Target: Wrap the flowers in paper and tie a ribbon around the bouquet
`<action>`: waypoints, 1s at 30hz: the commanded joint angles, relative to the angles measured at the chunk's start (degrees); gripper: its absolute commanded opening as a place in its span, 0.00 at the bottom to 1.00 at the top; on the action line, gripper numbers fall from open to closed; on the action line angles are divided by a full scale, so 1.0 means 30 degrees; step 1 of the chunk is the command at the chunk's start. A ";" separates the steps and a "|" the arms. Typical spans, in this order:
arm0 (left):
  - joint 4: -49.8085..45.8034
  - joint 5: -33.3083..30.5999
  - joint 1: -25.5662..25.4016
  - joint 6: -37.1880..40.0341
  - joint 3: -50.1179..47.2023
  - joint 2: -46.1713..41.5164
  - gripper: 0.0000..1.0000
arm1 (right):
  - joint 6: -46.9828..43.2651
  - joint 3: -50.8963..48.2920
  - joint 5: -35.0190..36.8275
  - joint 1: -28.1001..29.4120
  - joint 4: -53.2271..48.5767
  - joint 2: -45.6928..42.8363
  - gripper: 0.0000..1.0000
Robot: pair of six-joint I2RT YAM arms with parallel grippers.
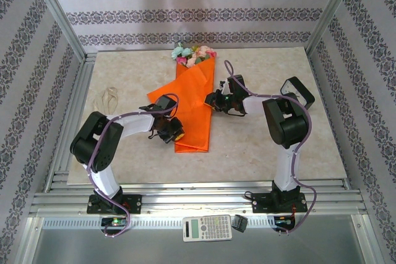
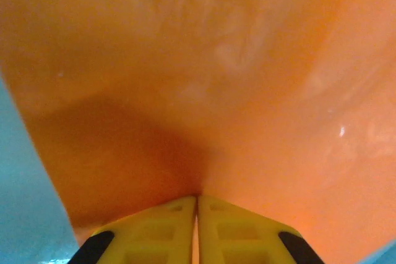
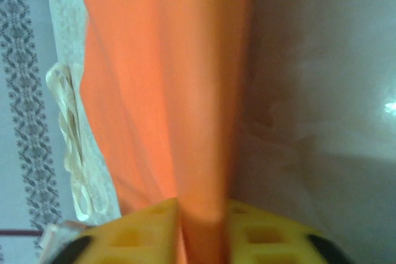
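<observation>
While the ribbon (image 1: pixel 106 98) lies in a loose coil at the far left of the table (image 1: pixel 266 153), well apart from the work, the left gripper (image 1: pixel 169 129) sits at the near left edge of the paper (image 1: pixel 193 106). Its yellow fingers are pressed together with the thin sheet pinched between them. The paper lies mid-table as a long orange fold running near to far, with the flowers (image 1: pixel 193 54) showing at its far end. At the paper's right edge the right gripper (image 1: pixel 216 100) has a fold between its parted fingers; whether it grips that fold I cannot tell. The step in hand looks like rolling the sheet over the stems. To do it well, the left pinch should carry its edge across low and slowly, so the paper neither tears nor drags the stems, with the right side anchoring the fold.
</observation>
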 commanded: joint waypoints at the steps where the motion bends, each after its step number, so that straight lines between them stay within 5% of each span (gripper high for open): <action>1: 0.0381 -0.0354 -0.0250 0.0343 -0.1062 0.0393 0.09 | -0.0361 -0.0767 -0.0664 0.0213 -0.0461 -0.0918 0.38; 9: 0.0838 -0.0386 -0.0250 0.0242 -0.1750 0.0429 0.08 | -0.0055 -0.5206 -0.0463 0.1708 -0.0038 -0.4346 0.38; 11: 0.0875 -0.0379 -0.0258 0.0202 -0.1755 0.0506 0.08 | 0.0160 -0.5673 -0.0081 0.2211 0.0248 -0.4463 0.29; 14: 0.0831 -0.0369 -0.0267 0.0225 -0.1744 0.0570 0.08 | 0.0535 -0.6022 0.0625 0.2473 0.0827 -0.4361 0.00; 18: 0.0648 -0.0495 -0.0265 0.0342 -0.1758 0.0568 0.07 | 0.0408 -0.6483 0.1204 0.2478 0.0621 -0.4917 0.00; 21: 0.0662 -0.0500 -0.0274 0.0392 -0.1814 0.0621 0.07 | 0.0425 -0.7111 0.0962 0.2623 0.0476 -0.5500 0.35; 25: 0.0750 -0.0595 -0.0270 0.0408 -0.1900 0.0689 0.07 | 0.0835 -0.7788 0.0635 0.3412 0.0620 -0.5698 0.38; 30: 0.0758 -0.0593 -0.0294 0.0401 -0.1874 0.0742 0.07 | 0.1149 -0.8557 0.1244 0.3817 0.1036 -0.5766 0.00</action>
